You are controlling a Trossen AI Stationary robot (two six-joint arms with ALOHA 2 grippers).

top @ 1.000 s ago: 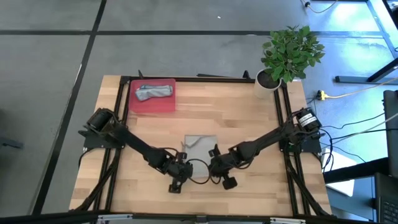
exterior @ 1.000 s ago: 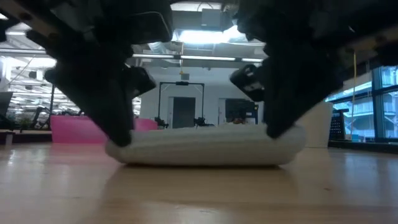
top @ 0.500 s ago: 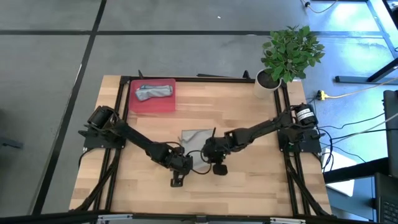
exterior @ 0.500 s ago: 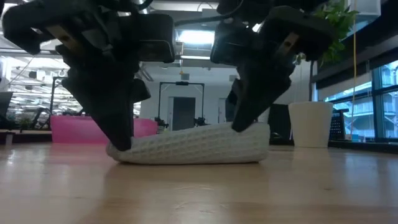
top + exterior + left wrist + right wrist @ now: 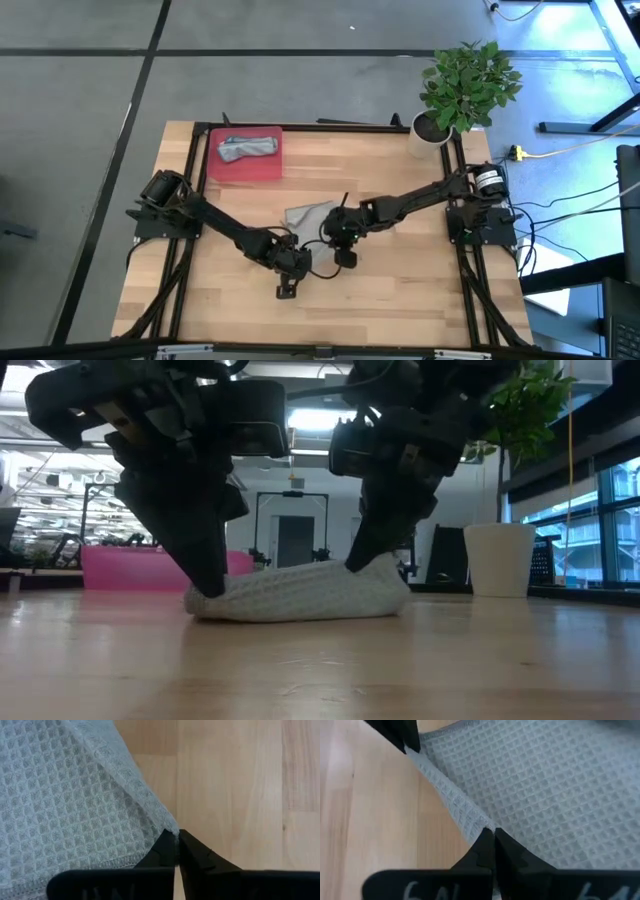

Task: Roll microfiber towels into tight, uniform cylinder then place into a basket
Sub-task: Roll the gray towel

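The grey towel (image 5: 308, 216) lies mostly flat mid-bench (image 5: 400, 290). The left pincer (image 5: 176, 851) pinches its front corner; the right pincer (image 5: 491, 845) clamps its hem nearby. Another towel (image 5: 247, 148) rests in the red basket (image 5: 243, 168), back-left corner.

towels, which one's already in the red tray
The crumpled pale grey cloth towel lies in the shallow red plastic tray; the other grey waffle towel is on the table.
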